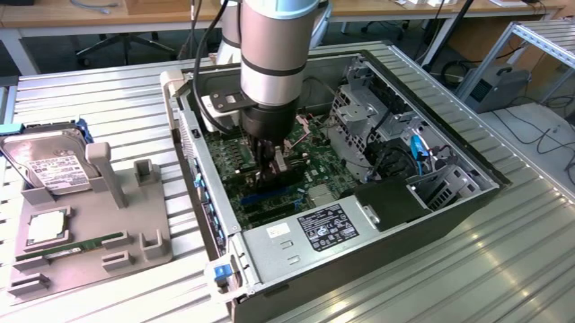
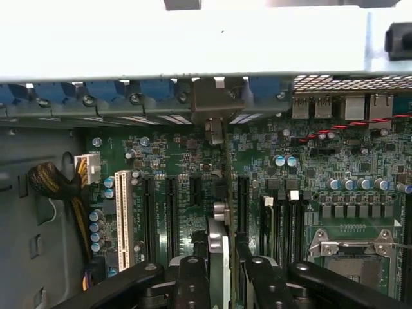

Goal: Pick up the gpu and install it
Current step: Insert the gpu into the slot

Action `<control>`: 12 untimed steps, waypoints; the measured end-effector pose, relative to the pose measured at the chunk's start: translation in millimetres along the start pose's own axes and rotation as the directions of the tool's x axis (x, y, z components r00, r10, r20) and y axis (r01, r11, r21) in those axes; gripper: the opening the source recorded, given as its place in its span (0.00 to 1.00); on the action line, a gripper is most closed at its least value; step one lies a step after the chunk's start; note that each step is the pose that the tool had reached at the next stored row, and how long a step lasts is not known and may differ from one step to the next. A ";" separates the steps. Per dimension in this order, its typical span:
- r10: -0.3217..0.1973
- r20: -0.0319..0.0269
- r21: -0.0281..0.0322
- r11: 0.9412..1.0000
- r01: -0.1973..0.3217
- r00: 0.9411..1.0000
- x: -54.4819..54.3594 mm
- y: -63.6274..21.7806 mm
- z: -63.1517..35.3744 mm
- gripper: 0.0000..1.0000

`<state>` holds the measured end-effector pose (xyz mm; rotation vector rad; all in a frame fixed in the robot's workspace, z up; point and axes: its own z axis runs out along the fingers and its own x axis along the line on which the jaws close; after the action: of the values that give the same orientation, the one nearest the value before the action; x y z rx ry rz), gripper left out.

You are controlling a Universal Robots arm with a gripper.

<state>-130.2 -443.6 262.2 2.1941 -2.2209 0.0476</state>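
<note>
**A:** Where is the gpu and what does it look like?

**B:** The gpu point(image 2: 219, 248) stands on edge between the robot's jaws, inside the open computer case point(image 1: 467, 202). In the wrist view it is seen end-on: a thin upright card with a pale metal edge, running away from the camera toward the case's rear wall. It sits over the green motherboard point(image 2: 360, 180), among the long black expansion slots point(image 2: 171, 212) and beside a white slot point(image 2: 121, 219).

**A:** What are the jaws doing?

**B:** The gripper point(image 1: 269, 171) is closed narrowly on the gpu, one black finger point(image 2: 192, 283) on each side of the card. In the exterior view the arm point(image 1: 269, 60) reaches straight down into the case.

**A:** What is hard to make out?

**B:** The card's flat face is hidden, since only its thin edge shows. Its lower edge is blocked by the fingers, so I cannot tell whether it sits in a slot. In the exterior view the arm covers most of it.

**A:** Anything else nearby?

**B:** On the desk point(image 1: 503, 269), toward the exterior view's left, a grey holder point(image 1: 90, 249) carries a silver hard drive point(image 1: 50, 165) and a green memory stick point(image 1: 77, 245).
</note>
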 end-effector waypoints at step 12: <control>0.010 0.000 0.000 1.000 -0.010 1.000 1.5 0.0 0.0 0.27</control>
<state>-130.2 -445.1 262.2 2.1830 -2.2313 0.0479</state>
